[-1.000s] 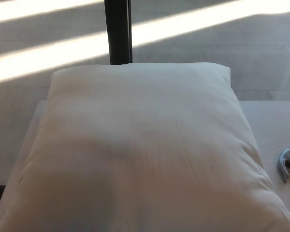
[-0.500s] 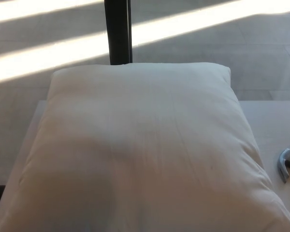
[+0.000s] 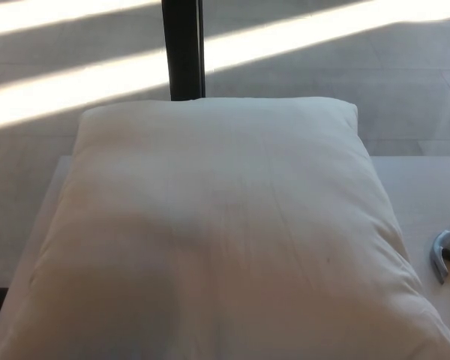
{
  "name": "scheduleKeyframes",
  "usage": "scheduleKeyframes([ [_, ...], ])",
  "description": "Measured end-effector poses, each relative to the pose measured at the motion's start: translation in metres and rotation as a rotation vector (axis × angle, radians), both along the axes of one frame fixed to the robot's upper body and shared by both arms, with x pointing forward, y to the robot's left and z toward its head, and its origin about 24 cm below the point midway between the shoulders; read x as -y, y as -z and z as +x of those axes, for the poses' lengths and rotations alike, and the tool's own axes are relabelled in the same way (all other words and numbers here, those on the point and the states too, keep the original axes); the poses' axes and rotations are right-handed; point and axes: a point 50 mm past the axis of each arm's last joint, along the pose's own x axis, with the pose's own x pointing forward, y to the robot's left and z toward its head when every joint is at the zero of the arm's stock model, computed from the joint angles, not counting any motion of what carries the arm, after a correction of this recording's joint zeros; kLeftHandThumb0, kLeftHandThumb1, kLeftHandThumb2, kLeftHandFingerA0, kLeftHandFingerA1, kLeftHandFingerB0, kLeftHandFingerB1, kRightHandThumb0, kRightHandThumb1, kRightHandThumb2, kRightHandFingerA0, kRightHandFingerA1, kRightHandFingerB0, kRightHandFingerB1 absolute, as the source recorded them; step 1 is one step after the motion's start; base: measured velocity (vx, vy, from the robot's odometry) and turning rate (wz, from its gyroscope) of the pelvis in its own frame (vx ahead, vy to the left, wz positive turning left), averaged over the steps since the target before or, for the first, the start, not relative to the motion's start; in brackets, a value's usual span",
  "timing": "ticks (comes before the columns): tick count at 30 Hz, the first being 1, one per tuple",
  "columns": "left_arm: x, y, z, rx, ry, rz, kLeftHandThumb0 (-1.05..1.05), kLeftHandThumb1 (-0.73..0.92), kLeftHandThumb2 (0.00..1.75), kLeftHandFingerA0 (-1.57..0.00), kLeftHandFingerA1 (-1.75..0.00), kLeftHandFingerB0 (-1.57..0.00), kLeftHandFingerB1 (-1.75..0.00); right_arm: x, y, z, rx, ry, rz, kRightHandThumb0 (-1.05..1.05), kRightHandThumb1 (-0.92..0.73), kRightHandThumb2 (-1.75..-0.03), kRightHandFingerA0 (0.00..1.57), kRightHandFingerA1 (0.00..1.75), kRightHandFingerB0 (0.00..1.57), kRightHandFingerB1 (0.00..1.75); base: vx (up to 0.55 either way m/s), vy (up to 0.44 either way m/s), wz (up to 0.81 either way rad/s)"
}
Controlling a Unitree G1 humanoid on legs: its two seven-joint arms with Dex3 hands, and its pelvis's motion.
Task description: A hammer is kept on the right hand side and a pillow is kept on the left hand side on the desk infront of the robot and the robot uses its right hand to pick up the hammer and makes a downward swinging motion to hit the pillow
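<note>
Neither robot hand appears in the head view; whether their fingers are apart or closed cannot be told, since no part of either arm shows. Compared with the two earlier pictures, nothing has changed: pillow, hammer and camera framing are identical. The judgement drawn is that the pick-up has not begun, and the whole task remains to be done.

Nearest, the white pillow (image 3: pixel 217 240) fills the frame from 6 o'clock up past centre, lying flat on the pale desk (image 3: pixel 424 191), with a soft shadowed dip at about 7 o'clock. Its surface is undisturbed, showing only faint creases.

At 4 o'clock, cut by the right edge, lies the hammer (image 3: pixel 448 255). Only its grey metal head and a trace of blue at the neck are visible; the handle runs out of frame. It rests on the desk just beside the pillow's right flank, apart from it.

Farther, at 12 o'clock, a dark post (image 3: pixel 183 49) stands behind the pillow. Beyond it, the grey floor (image 3: pixel 322 82) carries bright sunlight bands.

Risk noted: the handle lies outside the view, so the grasp point is unconfirmed.
</note>
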Motion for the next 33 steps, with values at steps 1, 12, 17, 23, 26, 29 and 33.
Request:
scheduleKeyframes([
  [1,0.000,0.000,0.000,0.000,-0.003,0.001,-0.53,0.72,0.61,-0.73,-0.65,-0.60,-0.58,0.000,0.001,0.000,0.001,-0.012,0.009,-0.64,-0.85,-0.65,0.18,0.57,0.19,0.40,0.00,0.000,0.00],
  [12,0.000,0.000,0.003,-0.053,0.015,0.037,-0.54,0.74,0.62,-0.79,-0.65,-0.60,-0.56,-0.005,0.008,-0.001,-0.018,-0.112,0.028,-0.36,-0.63,-0.58,0.50,0.72,0.45,0.50,0.00,0.000,0.00],
  [17,-0.001,-0.001,0.004,-0.075,0.037,0.056,-0.53,0.74,0.62,-0.73,-0.67,-0.59,-0.57,-0.008,0.008,-0.005,-0.116,-0.208,-0.066,-0.46,-0.47,-0.55,0.73,0.64,0.64,0.48,0.00,0.000,0.00],
  [23,0.000,0.000,0.003,-0.093,0.049,0.061,-0.51,0.64,0.60,-0.82,-0.70,-0.75,-0.67,-0.013,0.015,-0.008,-0.267,-0.332,-0.169,-0.40,-0.50,-0.55,0.71,0.65,0.56,0.43,0.00,0.000,0.00],
  [26,-0.001,0.000,0.003,-0.096,0.045,0.065,-0.51,0.59,0.58,-0.80,-0.66,-0.82,-0.75,-0.011,0.015,-0.008,-0.334,-0.386,-0.229,-0.48,-0.41,-0.76,0.64,0.71,0.46,0.52,0.00,0.000,0.00],
  [29,-0.001,-0.001,0.003,-0.094,0.035,0.069,-0.50,0.56,0.57,-0.85,-0.71,-0.80,-0.70,-0.011,0.013,-0.008,-0.373,-0.433,-0.281,-0.47,-0.44,-0.78,0.66,0.71,0.49,0.54,0.00,0.000,0.00],
  [33,-0.002,-0.001,0.002,-0.101,0.024,0.077,-0.51,0.59,0.58,-0.82,-0.66,-0.82,-0.70,-0.009,0.015,-0.011,-0.391,-0.455,-0.308,-0.38,-0.58,-0.57,0.75,0.73,0.58,0.44,0.00,0.000,0.00],
])
